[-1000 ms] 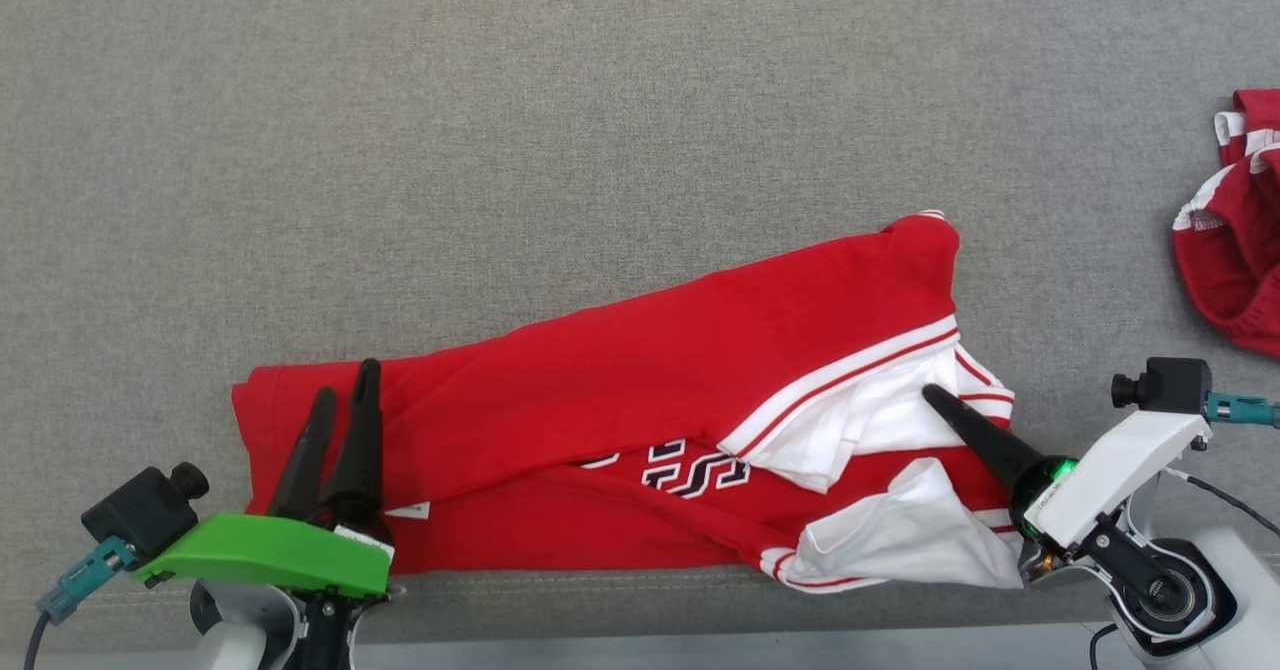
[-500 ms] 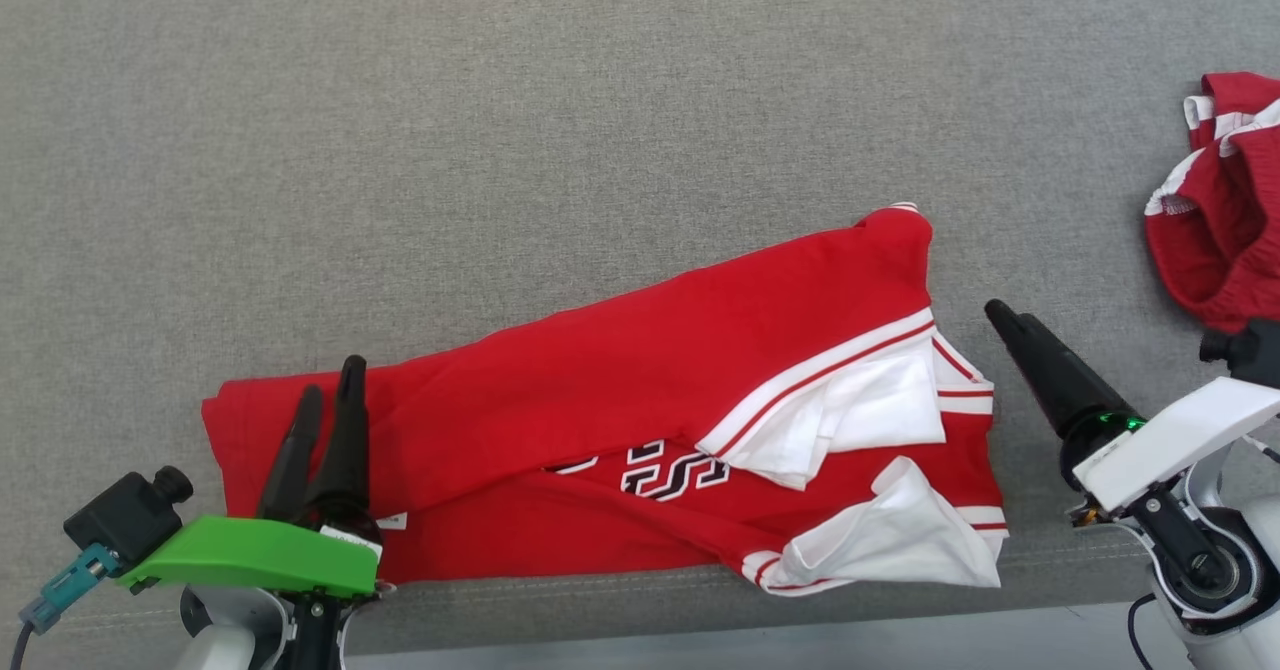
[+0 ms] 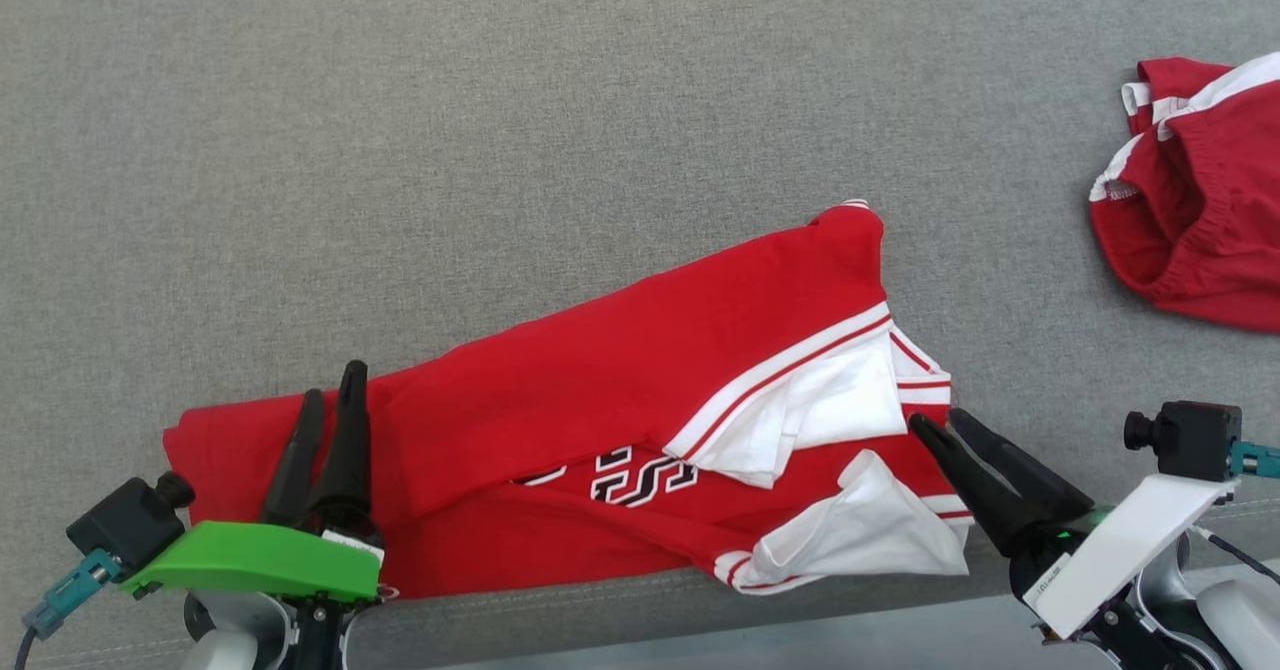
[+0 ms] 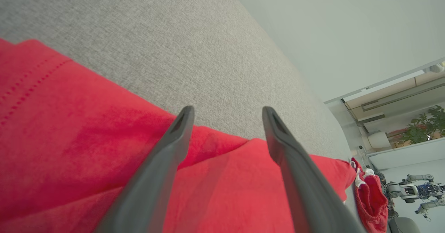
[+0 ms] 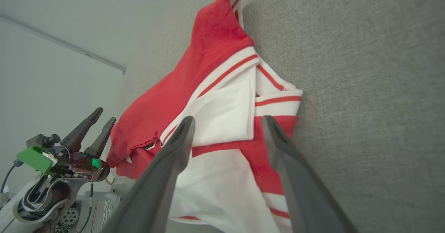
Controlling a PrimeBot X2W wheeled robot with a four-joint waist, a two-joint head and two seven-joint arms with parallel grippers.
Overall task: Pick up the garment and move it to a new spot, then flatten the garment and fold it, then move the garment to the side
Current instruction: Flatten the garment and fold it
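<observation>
Currently the garment lies lengthwise left-to-right, striped end rightward; both jaws stand open.

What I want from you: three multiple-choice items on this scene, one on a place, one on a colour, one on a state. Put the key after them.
1. Where does the second red garment lie?
A. on the grey surface, off to the right, apart from the jersey
B. piled on top of the jersey
C. hanging from an arm

2. What colour is the cover behind the left gripper?
A. blue
B. green
C. yellow

3. How do the right gripper's jaws stand?
A. shut on a sleeve
B. shut on nothing
C. open

Key:
1 A, bare grey cloth lies between the two garments.
2 B, it shows bright green in the head view.
3 C, the right wrist view shows a clear gap between them.
</observation>
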